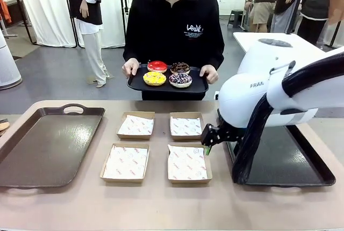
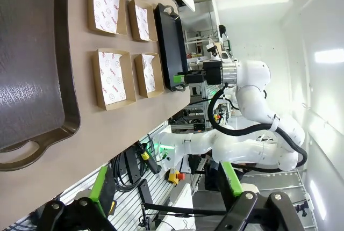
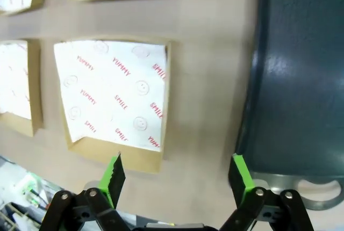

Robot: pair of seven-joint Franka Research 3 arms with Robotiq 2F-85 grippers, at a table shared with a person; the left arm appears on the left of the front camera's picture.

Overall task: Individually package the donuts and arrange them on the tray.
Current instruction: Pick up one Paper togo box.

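Several donuts lie on a black serving tray (image 1: pixel 141 85) that a person holds in both hands at the far side of the table: a red donut (image 1: pixel 157 66), a yellow donut (image 1: pixel 154 78), a dark sprinkled donut (image 1: pixel 180 67) and a brown sprinkled donut (image 1: pixel 180 80). My right gripper (image 1: pixel 207 146) hangs open just above the table, between the near right box (image 1: pixel 187 163) and the dark tray (image 1: pixel 290 158). From its wrist, the right gripper (image 3: pixel 177 174) has that box (image 3: pixel 115 99) ahead of its left finger. My left gripper (image 2: pixel 166 188) stands open off the table's side, holding nothing.
Several paper-lined cardboard boxes sit in a two-by-two block mid-table, such as the far left box (image 1: pixel 135 125). A brown handled tray (image 1: pixel 48 145) lies at the left, and the dark tray (image 3: pixel 301 80) at the right. People stand in the background.
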